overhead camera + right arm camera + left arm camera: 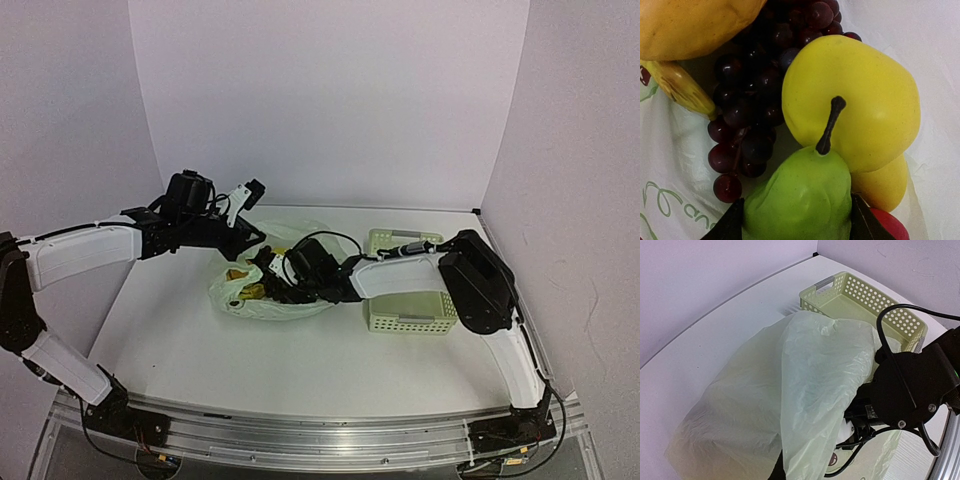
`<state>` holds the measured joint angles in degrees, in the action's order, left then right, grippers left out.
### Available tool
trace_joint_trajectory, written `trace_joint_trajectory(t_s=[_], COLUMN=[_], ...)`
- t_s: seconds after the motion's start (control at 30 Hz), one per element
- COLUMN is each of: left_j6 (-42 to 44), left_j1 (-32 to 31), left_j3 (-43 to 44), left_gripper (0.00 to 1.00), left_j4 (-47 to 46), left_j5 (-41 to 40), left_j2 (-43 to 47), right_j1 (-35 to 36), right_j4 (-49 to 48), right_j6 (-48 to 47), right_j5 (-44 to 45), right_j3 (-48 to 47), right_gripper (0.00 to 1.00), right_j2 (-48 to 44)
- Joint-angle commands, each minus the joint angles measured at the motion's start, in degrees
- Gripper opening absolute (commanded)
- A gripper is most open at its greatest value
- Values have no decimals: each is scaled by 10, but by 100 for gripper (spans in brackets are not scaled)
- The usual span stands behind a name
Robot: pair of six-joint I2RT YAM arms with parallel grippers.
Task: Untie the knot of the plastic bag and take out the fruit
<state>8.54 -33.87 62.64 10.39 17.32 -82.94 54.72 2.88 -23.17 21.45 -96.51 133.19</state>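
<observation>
Thin pale green plastic bag at the centre of the top view, slumped on the white table, just left of a perforated pale green basket. Left end effector at the bag's upper left edge, seemingly pinched shut on a fold of film, tented across the middle of the left wrist view; only a dark sliver of one finger there, at the bottom edge. Right end effector deep inside the bag, dark fingers against both flanks of a green pear at bottom centre of the right wrist view, closed on it. Directly above the pear and touching it, a yellow round fruit; a smaller yellow one at lower right, beside a red piece. Dark purple grape bunch left of centre, against a banana at the left edge. Large yellow-orange fruit in the upper left corner
</observation>
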Motion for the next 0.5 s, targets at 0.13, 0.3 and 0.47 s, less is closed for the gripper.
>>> trace_joint_trajectory(t_s=[0.13, 0.3, 0.47], left_j6=[-3, -6, -7], left_j1=[8, 9, 9], left_j3=[34, 31, 27], left_gripper=[0, 0, 0], left_j4=[-20, -28, -34], left_j5=[-9, -22, -21], left_j2=[-5, -7, -9], right_j1=[7, 34, 49], right_j4=[-9, -22, -78], right_j6=[26, 51, 108], right_j5=[-11, -71, -107], right_j3=[43, 94, 144], right_gripper=[26, 24, 22], right_j2=[-72, -163, -239])
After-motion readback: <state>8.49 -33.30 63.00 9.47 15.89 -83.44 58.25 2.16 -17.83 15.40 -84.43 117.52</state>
